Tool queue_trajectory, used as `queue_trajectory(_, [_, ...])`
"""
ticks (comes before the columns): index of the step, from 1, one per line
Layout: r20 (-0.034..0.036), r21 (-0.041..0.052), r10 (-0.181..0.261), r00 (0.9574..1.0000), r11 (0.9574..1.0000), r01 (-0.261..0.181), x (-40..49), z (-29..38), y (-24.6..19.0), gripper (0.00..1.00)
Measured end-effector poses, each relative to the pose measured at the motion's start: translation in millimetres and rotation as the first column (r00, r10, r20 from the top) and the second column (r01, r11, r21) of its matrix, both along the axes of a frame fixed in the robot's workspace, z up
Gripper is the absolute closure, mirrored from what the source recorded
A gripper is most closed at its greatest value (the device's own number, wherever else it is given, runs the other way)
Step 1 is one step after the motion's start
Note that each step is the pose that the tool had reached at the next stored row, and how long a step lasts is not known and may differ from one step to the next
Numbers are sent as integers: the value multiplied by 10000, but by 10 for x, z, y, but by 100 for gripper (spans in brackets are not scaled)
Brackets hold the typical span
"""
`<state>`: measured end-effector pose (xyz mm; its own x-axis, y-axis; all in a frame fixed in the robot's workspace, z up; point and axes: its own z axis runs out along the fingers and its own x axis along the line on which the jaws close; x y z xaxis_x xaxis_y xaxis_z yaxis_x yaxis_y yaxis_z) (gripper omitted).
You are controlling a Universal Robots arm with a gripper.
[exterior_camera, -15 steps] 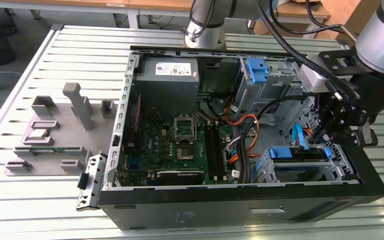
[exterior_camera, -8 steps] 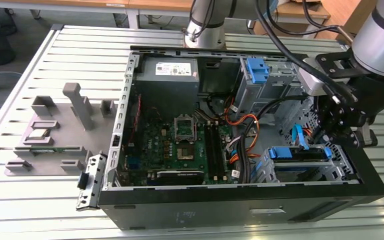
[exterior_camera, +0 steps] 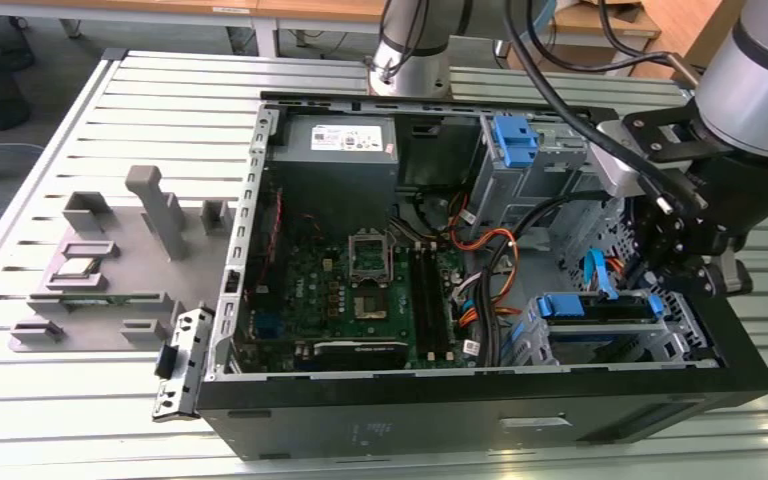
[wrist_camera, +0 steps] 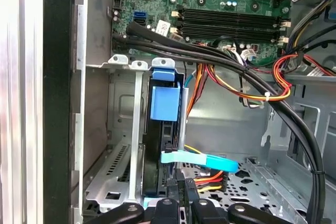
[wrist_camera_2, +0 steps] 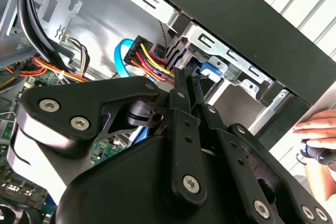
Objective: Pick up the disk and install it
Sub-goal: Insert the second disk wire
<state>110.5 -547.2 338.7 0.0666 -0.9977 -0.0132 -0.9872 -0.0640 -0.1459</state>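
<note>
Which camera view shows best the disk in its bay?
The first wrist view: the disk stands edge-on in its metal bay, its blue tab plain. The exterior view shows its blue carrier from above; the second wrist view, a blue corner past the gripper.

Pincer (wrist_camera_2: 187,80) at disk's cable end

disk (wrist_camera: 164,129): a dark flat drive in a blue plastic carrier
carrier: blue frame with a broad blue handle tab, seen in the first wrist view
pose: standing on edge, upright in a metal drive cage
place: inside the open computer case; in the exterior view the disk (exterior_camera: 602,307) sits in the cage at the case's front corner, on the exterior view's right
state: seated in its slot, with a light blue flat cable at its rear end
</note>
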Motion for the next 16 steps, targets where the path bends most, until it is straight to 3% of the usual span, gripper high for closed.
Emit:
queue_trajectory(9, [276,8,181,9995,9998,-182,-49,-16,-27,84])
queue_trajectory(10, [332,9,225,9992,9997,-225,-59,-20,-35,84])
queue_trajectory(16, [479,12,308,9984,9995,-309,-110,-32,-65,84])
